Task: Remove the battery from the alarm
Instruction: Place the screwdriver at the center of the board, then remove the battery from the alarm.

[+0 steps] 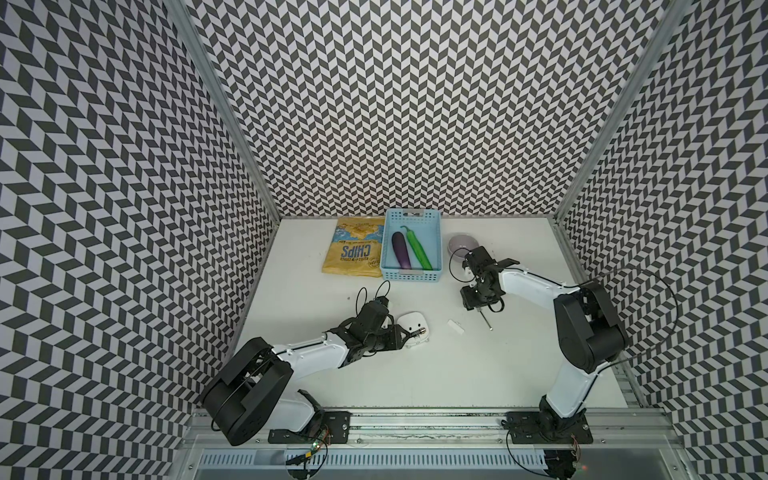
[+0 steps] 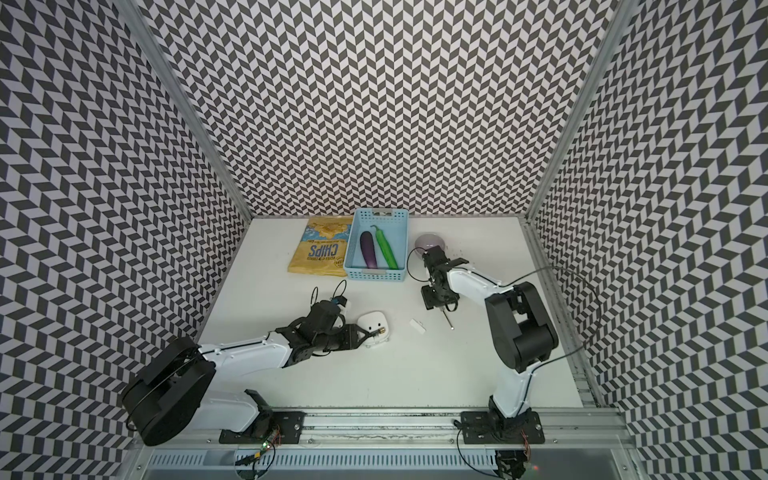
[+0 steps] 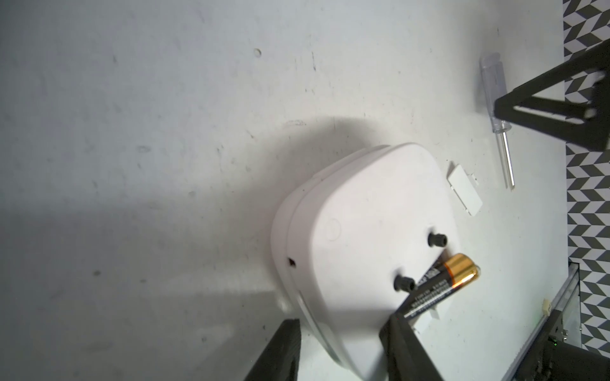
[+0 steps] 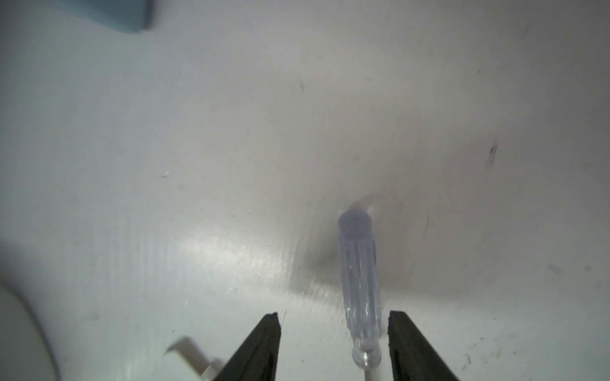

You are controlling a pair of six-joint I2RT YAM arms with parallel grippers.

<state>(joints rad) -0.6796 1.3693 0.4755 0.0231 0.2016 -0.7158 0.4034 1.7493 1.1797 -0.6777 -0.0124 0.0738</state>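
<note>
The white alarm lies face down left of the table's middle, seen in both top views. The black, gold-ended battery sticks up slanted out of its back. My left gripper is part open around the alarm, one finger at its side rim and the other on its back by the battery's foot. My right gripper stands open low over the table. The clear-handled screwdriver lies loose between its fingers. The small white cover lies between alarm and screwdriver.
At the back stand a yellow chips bag, a blue basket holding an aubergine and a green vegetable, and a pale grey bowl just behind my right wrist. Patterned walls close in three sides.
</note>
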